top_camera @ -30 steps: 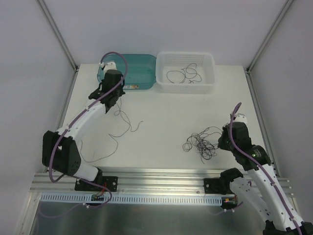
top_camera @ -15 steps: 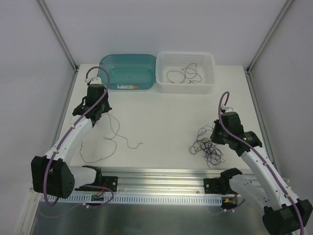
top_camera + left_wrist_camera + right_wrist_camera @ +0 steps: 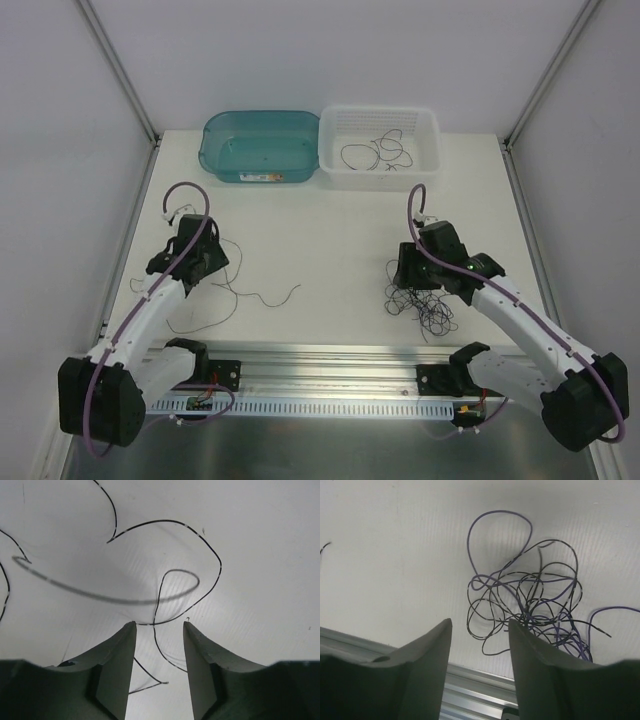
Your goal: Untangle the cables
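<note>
- The left gripper point(image 3: 203, 263) is low over the table point(image 3: 320, 225), near the left edge and toward the near side. Its jaws stand parted and clamp nothing.
- On the left wrist view, a loose cable point(image 3: 165, 599), thin and dark, curls on the white surface just ahead of the left gripper point(image 3: 160, 625). One strand crosses between the fingertips and trails down through the gap. Whether it touches a finger I cannot tell.
- From above, that loose cable point(image 3: 255, 296) sprawls from the gripper toward the middle of the table.
- The right gripper point(image 3: 408, 272) is on the right half of the table, close to the near edge. Its jaws are also apart and hold nothing.
- The tangle of cables point(image 3: 422, 303), black and purple loops knotted together, lies right at its fingers.
- On the right wrist view, the tangle of cables point(image 3: 530, 605) sits just beyond the right-hand finger, with the right gripper point(image 3: 480, 622) open beside it and the metal rail point(image 3: 470, 680) below.
- More cables point(image 3: 372, 155) lie inside the white basket point(image 3: 380, 112) at the far edge.
- A teal tub point(image 3: 260, 122) stands touching the basket's left side.
</note>
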Available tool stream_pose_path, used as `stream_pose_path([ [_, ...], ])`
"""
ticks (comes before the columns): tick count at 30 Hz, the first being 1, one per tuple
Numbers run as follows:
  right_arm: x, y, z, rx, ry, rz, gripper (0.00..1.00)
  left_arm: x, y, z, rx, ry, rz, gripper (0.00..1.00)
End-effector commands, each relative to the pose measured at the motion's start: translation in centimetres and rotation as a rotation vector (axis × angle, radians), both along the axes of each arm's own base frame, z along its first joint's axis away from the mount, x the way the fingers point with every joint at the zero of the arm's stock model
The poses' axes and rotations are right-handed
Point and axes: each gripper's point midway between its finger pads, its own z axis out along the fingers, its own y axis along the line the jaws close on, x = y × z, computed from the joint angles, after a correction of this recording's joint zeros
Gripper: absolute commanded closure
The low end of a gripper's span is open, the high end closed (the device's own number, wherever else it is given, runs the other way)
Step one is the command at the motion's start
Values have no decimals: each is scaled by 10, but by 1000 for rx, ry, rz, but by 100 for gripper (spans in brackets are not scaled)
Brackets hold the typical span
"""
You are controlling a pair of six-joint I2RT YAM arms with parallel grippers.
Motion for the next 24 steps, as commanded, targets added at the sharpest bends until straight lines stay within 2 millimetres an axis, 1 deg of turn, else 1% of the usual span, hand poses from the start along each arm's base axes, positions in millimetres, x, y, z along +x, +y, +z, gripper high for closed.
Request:
stream_pose_path([
  [1, 10, 19, 16, 43, -65, 52, 45, -12, 2, 6, -41, -36, 65, 56],
  [2, 7, 23, 16, 45, -65, 69, 41, -18, 2, 4, -50, -21, 74, 48],
  [3, 7, 26, 17, 51, -69, 75, 34, -21, 1, 6, -62, -31, 78, 43],
  [5, 4, 33, 19, 58, -76, 102, 26, -28, -4, 0, -100, -9, 80, 31],
  [6, 8, 30, 20, 36, -94, 89, 20, -32, -6, -2, -115, -1, 83, 19],
  [7, 7, 32, 21, 34, -97, 97, 17, -38, -10, -9, -140, 19, 79, 14],
  [8, 4, 36, 21, 33, -98, 120, 14, -40, -12, -11, -157, 26, 87, 11],
  [9, 4, 37, 24, 27, -108, 123, 10, -43, -12, -14, -163, 35, 92, 6],
  [11, 1, 40, 26, 21, -119, 143, 6, -50, -14, -25, -184, 66, 110, 4],
  [13, 0, 40, 27, 21, -129, 147, 4, -55, -16, -36, -196, 105, 123, 5],
  [14, -2, 41, 28, 25, -134, 149, 3, -56, -17, -39, -207, 117, 137, 7],
  [15, -2, 43, 29, 32, -142, 156, 3, -58, -14, -45, -191, 139, 153, 8],
  [16, -3, 43, 28, 34, -141, 155, 3, -60, -13, -49, -185, 153, 165, 13],
  [19, -6, 46, 30, 49, -152, 169, 3, -59, -11, -57, -173, 165, 181, 18],
  [20, -6, 47, 31, 52, -155, 172, 3, -54, -11, -57, -179, 149, 183, 19],
  [24, -7, 47, 29, 48, -156, 175, 3, -46, -13, -63, -190, 133, 190, 23],
])
